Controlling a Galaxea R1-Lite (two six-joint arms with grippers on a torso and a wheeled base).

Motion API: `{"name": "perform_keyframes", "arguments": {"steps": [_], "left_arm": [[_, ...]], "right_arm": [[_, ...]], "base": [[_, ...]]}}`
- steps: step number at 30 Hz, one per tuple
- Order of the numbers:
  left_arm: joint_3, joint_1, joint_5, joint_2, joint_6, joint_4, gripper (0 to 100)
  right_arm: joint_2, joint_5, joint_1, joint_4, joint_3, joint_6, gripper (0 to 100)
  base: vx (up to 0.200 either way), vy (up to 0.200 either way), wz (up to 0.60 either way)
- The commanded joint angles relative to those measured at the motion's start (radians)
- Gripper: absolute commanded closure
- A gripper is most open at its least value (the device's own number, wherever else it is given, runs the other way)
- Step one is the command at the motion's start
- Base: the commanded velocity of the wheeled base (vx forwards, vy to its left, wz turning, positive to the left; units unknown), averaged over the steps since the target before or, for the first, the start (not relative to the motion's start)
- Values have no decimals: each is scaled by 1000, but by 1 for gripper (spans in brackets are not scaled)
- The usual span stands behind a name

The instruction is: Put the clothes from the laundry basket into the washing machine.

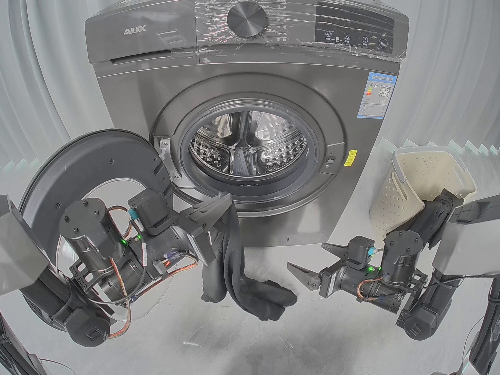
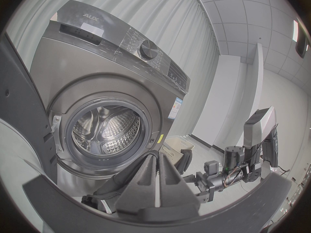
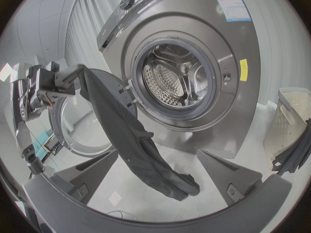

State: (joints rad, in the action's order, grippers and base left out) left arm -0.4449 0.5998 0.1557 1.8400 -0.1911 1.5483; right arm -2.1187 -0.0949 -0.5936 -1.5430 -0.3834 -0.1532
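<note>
The grey washing machine point(image 1: 245, 105) stands with its round door point(image 1: 88, 167) swung open to the left and its steel drum point(image 1: 245, 141) bare. My left gripper point(image 1: 225, 202) is shut on a dark garment point(image 1: 237, 266) just below the drum opening; the cloth hangs down and its lower end hangs clear of the floor. From the right wrist view the same dark garment point(image 3: 129, 136) drapes from the left gripper point(image 3: 77, 71). My right gripper point(image 1: 315, 264) stands open low in front of the machine, holding nothing. The cream laundry basket point(image 1: 416, 183) sits at the right with more dark clothes point(image 1: 435, 214) spilling over its edge.
Pale curtains point(image 1: 41, 79) hang behind the machine. The open door stands close behind my left arm. Light bare floor point(image 1: 312, 334) lies between the two arms in front of the machine.
</note>
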Motion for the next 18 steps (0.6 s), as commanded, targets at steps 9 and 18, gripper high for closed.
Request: {"name": "perform_keyframes", "arguments": {"steps": [9, 18], "left_arm": [[5, 14, 1, -4, -1, 1, 100], [9, 14, 1, -4, 1, 1, 100]], "right_arm": [[-58, -72, -22, 1, -215, 52, 0], [-56, -95, -60, 7, -310, 46, 0]], "base": [[0, 0, 0], [0, 0, 0]]}}
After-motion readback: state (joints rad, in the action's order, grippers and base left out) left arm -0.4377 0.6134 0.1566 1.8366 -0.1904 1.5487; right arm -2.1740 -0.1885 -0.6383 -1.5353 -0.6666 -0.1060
